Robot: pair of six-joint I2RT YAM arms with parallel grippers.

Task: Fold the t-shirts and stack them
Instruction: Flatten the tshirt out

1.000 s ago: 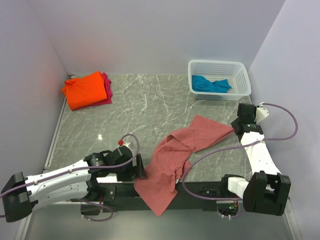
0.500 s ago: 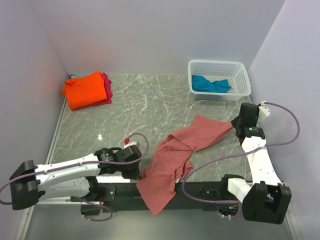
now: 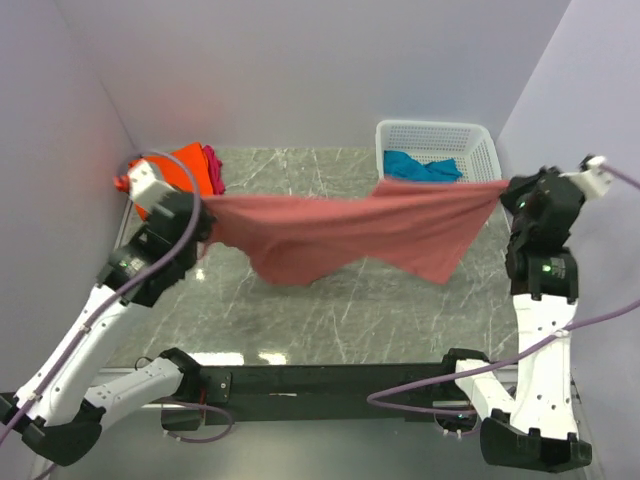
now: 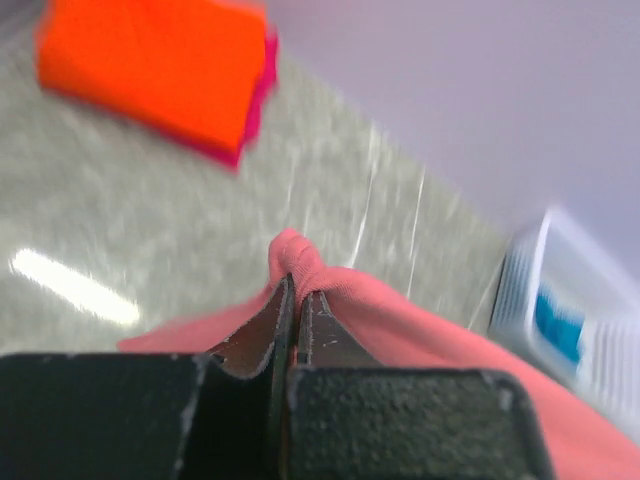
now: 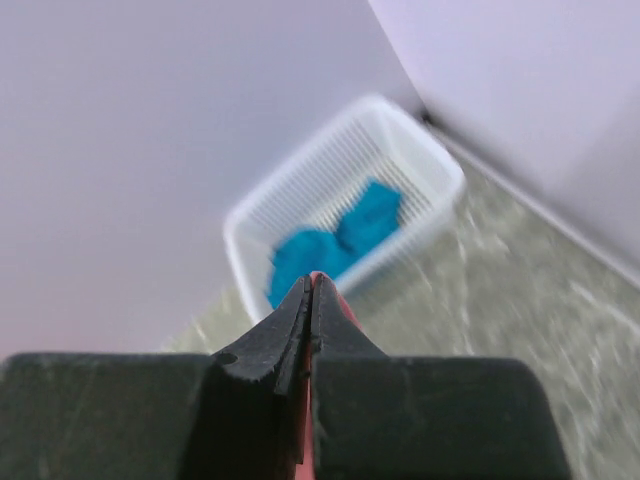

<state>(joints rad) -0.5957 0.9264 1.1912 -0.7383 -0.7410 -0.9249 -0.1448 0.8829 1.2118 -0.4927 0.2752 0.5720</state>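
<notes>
The salmon-pink t-shirt (image 3: 350,235) hangs stretched in the air between both arms, sagging in the middle above the table. My left gripper (image 3: 205,215) is shut on its left end, where pink cloth (image 4: 390,320) bunches past the fingertips. My right gripper (image 3: 503,190) is shut on its right end, and a sliver of pink (image 5: 335,300) shows between the jaws. A folded orange t-shirt (image 3: 185,165) lies on a magenta t-shirt (image 3: 214,170) at the far left. The teal t-shirt (image 3: 420,167) lies crumpled in the basket.
The white mesh basket (image 3: 438,135) stands at the far right corner, close behind the raised right gripper. Lilac walls close in the back and both sides. The grey marble table (image 3: 330,310) runs beneath the hanging shirt.
My left gripper shut on the pink shirt's near edge. Both arms then rose and drew apart, lifting the shirt off the table and pulling it taut.
</notes>
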